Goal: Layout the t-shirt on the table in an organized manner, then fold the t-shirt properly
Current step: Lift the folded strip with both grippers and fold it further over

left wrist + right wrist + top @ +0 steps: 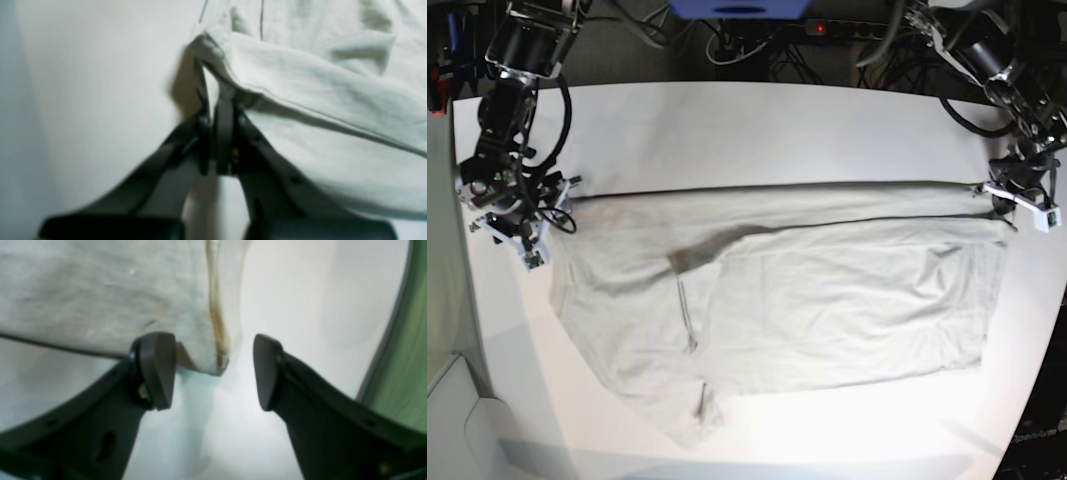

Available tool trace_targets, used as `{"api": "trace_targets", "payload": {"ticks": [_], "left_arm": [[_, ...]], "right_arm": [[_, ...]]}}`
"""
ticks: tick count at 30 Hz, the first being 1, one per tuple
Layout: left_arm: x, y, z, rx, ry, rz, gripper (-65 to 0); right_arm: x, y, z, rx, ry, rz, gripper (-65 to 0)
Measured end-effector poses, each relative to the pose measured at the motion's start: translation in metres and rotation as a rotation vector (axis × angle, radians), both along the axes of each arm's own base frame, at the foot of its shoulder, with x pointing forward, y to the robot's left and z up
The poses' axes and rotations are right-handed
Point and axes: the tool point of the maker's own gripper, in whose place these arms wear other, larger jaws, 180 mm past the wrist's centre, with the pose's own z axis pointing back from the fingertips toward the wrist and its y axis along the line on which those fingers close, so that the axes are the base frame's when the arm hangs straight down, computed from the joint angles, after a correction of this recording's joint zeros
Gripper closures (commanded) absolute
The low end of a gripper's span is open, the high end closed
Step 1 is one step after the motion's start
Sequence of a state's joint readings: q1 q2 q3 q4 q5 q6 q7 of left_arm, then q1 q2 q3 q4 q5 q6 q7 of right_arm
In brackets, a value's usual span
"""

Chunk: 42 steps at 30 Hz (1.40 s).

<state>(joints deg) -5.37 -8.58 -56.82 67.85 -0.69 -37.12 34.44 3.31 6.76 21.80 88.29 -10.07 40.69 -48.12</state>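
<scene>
The light grey-beige t-shirt [807,290] lies spread across the white table [757,130], with a long fold running along its far side. On the right of the base view my left gripper [1005,200] is at the shirt's edge. The left wrist view shows this gripper [213,90] shut on a bunched hem of the t-shirt [317,86], lifting it slightly. My right gripper [527,240] is at the shirt's left end. In the right wrist view it [213,370] stands open, and a corner of the t-shirt [100,300] lies between its fingers, close to the left pad [156,370].
Cables and a power strip [827,28] run behind the table's far edge. A pale box [467,430] sits off the near left corner. In the right wrist view the table's edge curves close by, with green ground [400,356] beyond it.
</scene>
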Motion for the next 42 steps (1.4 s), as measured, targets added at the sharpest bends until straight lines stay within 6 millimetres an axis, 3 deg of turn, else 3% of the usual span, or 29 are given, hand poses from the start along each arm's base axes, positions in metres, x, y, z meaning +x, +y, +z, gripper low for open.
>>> {"api": "trace_targets", "payload": {"ticks": [5, 7, 14, 16, 20, 26, 38, 42], "left_arm": [[-0.004, 0.0, -0.002, -0.001, 0.006, 0.002, -0.2], [-0.004, 0.0, -0.002, -0.001, 0.006, 0.002, -0.2], [-0.004, 0.0, -0.002, -0.001, 0.005, 0.002, -0.2], [-0.004, 0.0, -0.002, -0.001, 0.006, 0.002, -0.2], [-0.011, -0.001, -0.005, -0.01, 0.026, -0.004, -0.2], [-0.03, 0.013, 0.011, 0.077, 0.115, -0.03, -0.2], [-0.044, 0.026, 0.076, 0.275, 0.153, -0.048, -0.2], [-0.05, 0.028, 0.091, 0.321, 0.173, -0.046, -0.2]], "right_arm": [[0.0, 0.0, 0.0, 0.002, -0.001, 0.0, -32.5], [0.0, 0.0, -0.001, 0.002, 0.0, 0.001, -29.4], [-0.001, 0.016, -0.006, 0.036, 0.003, 0.008, -3.4], [-0.001, 0.014, -0.006, 0.032, 0.007, 0.006, -0.1], [-0.008, 0.009, -0.003, 0.011, 0.004, 0.007, -0.2], [-0.019, 0.0, 0.022, -0.061, -0.035, 0.015, -0.2], [-0.053, 0.004, 0.059, -0.149, -0.103, 0.057, -0.1], [-0.069, 0.004, 0.054, -0.158, -0.068, 0.058, 0.0]]}}
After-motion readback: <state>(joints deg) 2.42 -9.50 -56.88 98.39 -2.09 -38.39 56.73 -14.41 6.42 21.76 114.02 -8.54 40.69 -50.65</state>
